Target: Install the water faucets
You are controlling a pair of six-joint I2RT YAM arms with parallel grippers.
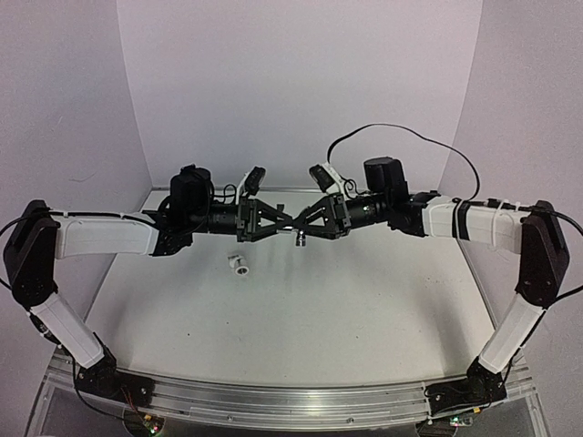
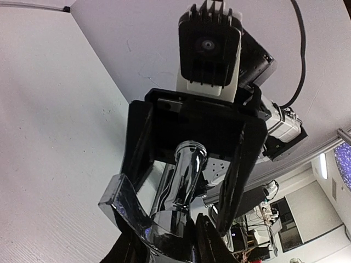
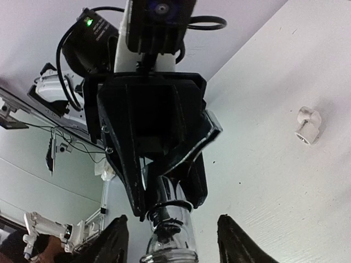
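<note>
The shiny silver water faucet (image 1: 300,238) is held in the air above the table's far middle, where my two grippers meet tip to tip. My left gripper (image 1: 288,221) is shut on it; in the left wrist view its fingers (image 2: 123,205) clamp the base of the chrome faucet (image 2: 184,175). My right gripper (image 1: 305,228) is open. In the right wrist view its fingers (image 3: 233,238) stand wide apart on either side of the faucet's threaded end (image 3: 171,235), not touching it.
A small white plastic elbow fitting (image 1: 237,264) lies on the white table (image 1: 319,319), left of and below the grippers; it also shows in the right wrist view (image 3: 307,126). White walls stand at the back and both sides.
</note>
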